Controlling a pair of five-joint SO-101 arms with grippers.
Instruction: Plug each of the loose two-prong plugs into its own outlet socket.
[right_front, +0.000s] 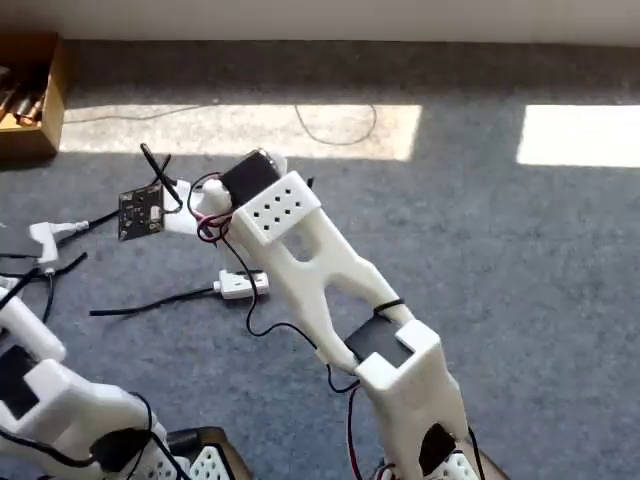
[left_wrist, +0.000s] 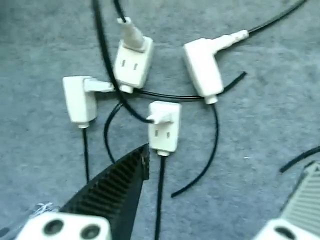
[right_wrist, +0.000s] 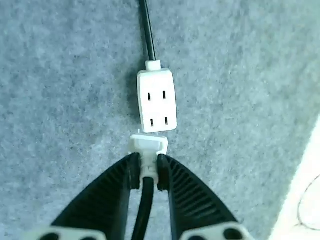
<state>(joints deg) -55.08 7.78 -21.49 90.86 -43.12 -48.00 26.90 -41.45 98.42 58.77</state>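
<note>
Right end effector (right_wrist: 146, 169) clamped on plug (right_wrist: 148, 145); outlet socket (right_wrist: 156, 101) lies dead ahead, just beside the plug's face; long axes roughly in line

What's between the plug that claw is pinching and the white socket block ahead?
Nothing: in the right wrist view the plug in the right gripper sits right at the edge of the socket block.

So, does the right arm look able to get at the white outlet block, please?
Probably yes: its hand, shut on a plug, sits right beside the outlet block, with nothing between them.
</note>
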